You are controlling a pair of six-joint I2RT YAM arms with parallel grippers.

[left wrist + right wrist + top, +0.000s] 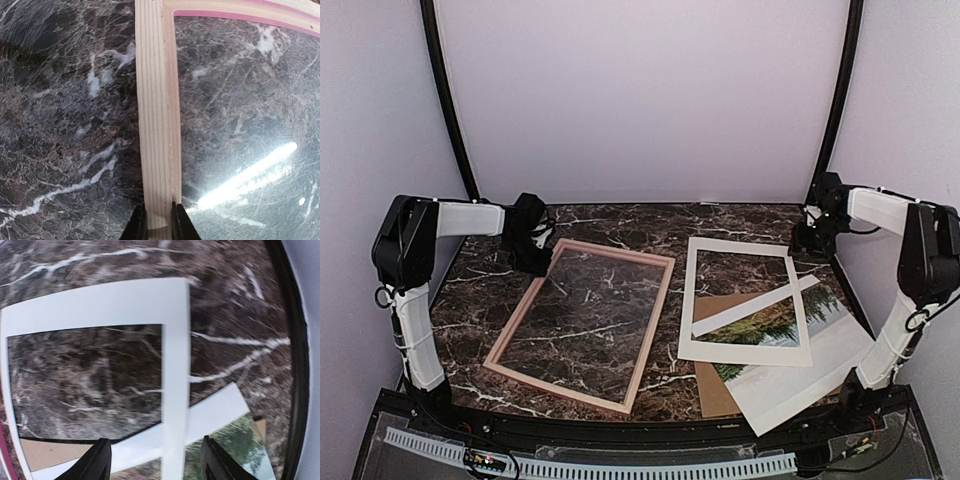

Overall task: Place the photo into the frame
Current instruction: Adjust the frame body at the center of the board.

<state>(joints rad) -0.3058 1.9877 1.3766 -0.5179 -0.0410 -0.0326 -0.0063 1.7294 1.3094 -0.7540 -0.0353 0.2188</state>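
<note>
The frame (510, 334), pale wood with a pink edge, lies flat at the table's centre-left. My left gripper (534, 262) is at its far left corner. In the left wrist view the gripper (159, 226) is shut on the frame's bare wooden rail (157, 125), one finger on each side. The photo (802, 372) lies at the right, partly under a white mat board (744, 350). My right gripper (810, 236) hovers over the mat's far right corner. In the right wrist view it (157, 462) stands open and empty above the mat board (175, 340), with the photo (242, 437) just beyond.
A brown backing board (712, 392) lies under the photo and mat; it also shows in the right wrist view (45, 452). The table's black right border (295, 365) runs close beside the right gripper. Purple walls enclose the marble table (620, 225).
</note>
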